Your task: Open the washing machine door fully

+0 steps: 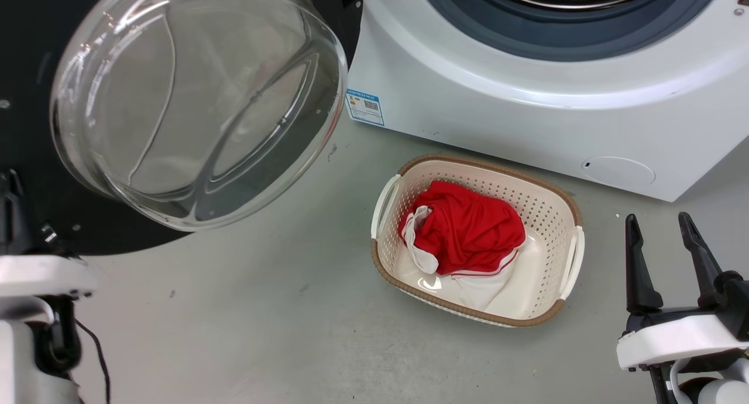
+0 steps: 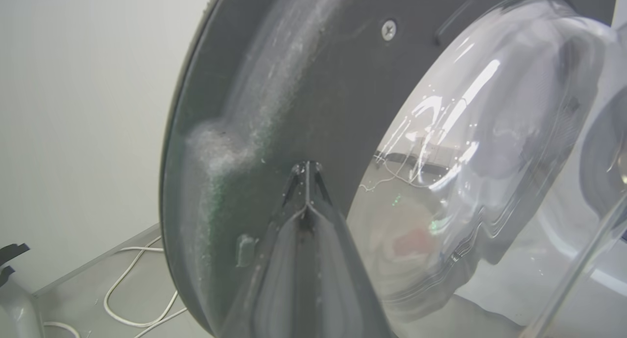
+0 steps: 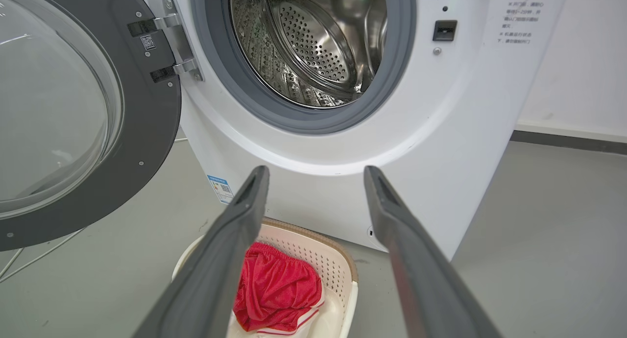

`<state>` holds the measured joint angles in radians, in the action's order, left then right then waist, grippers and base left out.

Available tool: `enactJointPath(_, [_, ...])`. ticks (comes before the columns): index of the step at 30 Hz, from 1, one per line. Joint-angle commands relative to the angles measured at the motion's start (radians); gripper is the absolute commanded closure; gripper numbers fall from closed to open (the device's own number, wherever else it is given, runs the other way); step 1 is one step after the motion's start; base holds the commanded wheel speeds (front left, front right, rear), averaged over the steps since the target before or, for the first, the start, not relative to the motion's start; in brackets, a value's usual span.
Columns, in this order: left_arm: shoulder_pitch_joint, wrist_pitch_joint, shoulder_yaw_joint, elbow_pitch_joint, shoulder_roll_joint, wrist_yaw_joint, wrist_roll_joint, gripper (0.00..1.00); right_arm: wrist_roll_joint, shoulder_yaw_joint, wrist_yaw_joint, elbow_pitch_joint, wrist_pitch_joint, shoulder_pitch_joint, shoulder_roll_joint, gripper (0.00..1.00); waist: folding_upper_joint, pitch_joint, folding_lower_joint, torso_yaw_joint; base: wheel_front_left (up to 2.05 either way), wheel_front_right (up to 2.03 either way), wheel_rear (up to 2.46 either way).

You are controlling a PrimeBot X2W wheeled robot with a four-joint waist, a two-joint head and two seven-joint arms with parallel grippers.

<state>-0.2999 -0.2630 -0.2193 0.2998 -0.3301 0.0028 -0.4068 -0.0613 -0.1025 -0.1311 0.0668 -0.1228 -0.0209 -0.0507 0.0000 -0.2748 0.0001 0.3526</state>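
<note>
The washing machine door (image 1: 193, 99) stands swung out to the left of the washing machine (image 1: 526, 117), its clear glass bowl bulging toward me. In the right wrist view the door (image 3: 147, 108) hangs on its hinge beside the bare steel drum (image 3: 313, 49) of the white washing machine (image 3: 470, 132). My left gripper (image 2: 306, 167) is shut with nothing in it, its tips right at the door's (image 2: 294, 83) black inner ring, left of the glass. The left gripper (image 1: 10, 187) shows dimly at the door's lower edge. My right gripper (image 1: 664, 222) hangs open at the lower right, apart from everything; its open fingers (image 3: 245, 205) frame the machine front.
A cream laundry basket (image 1: 562, 205) with a red and white garment (image 1: 468, 228) sits on the grey floor just in front of the machine. White cables (image 2: 127, 279) lie on the floor behind the door, near a pale wall (image 2: 73, 108).
</note>
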Motion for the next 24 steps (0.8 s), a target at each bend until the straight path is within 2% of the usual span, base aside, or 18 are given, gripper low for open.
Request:
enactJointPath(1, [-0.026, -0.002, -0.013, 0.010, -0.012, -0.003, 0.004, 1.00, 0.004, 0.001, 0.001, 0.003, 0.000, -0.009, 0.001, 0.00, 0.0000, -0.004, -0.0001, -0.002, 0.00, 0.00, 0.00])
enactJointPath(7, [-0.098, -0.001, -0.046, 0.124, -0.036, -0.043, 0.021, 1.00, 0.004, 0.007, 0.001, -0.007, -0.003, -0.021, 0.001, 0.00, 0.0000, -0.013, -0.0001, -0.014, 0.00, 0.00, 0.00])
enactJointPath(12, [-0.108, -0.001, -0.075, 0.165, -0.038, -0.055, 0.045, 1.00, -0.003, 0.011, 0.001, -0.023, -0.014, -0.025, 0.001, 0.00, 0.0000, -0.001, -0.0001, -0.032, 0.00, 0.00, 0.00])
enactJointPath(17, [-0.036, -0.002, -0.100, 0.105, -0.001, -0.046, 0.102, 1.00, -0.015, 0.011, 0.001, -0.042, -0.030, -0.013, 0.001, 0.00, 0.0000, 0.031, -0.0001, -0.049, 0.00, 0.00, 0.00])
enactJointPath(24, [0.126, -0.002, -0.095, -0.048, 0.086, -0.038, 0.194, 1.00, -0.028, 0.015, 0.001, -0.071, -0.050, 0.011, 0.001, 0.00, 0.0000, 0.105, -0.0001, -0.072, 0.00, 0.00, 0.00])
